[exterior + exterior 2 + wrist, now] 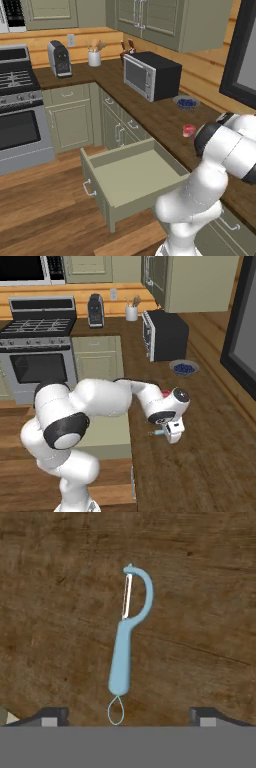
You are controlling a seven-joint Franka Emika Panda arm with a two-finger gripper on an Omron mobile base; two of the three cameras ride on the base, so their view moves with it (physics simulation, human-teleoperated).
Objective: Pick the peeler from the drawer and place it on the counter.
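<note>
Clearly released, the pincer [128,714] hovers over the peeler [125,647] lying on the counter [50,612].

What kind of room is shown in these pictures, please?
It is a home kitchen, as a rendered simulation. Signs: the silver gas stove with an oven, the black and silver microwave on the long dark brown wood-grain counter, and sage-green cabinets below.

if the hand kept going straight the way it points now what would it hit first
Most likely the peeler, lying flat on the counter between the open fingers of the hand. Its height above the counter is unclear.
</note>
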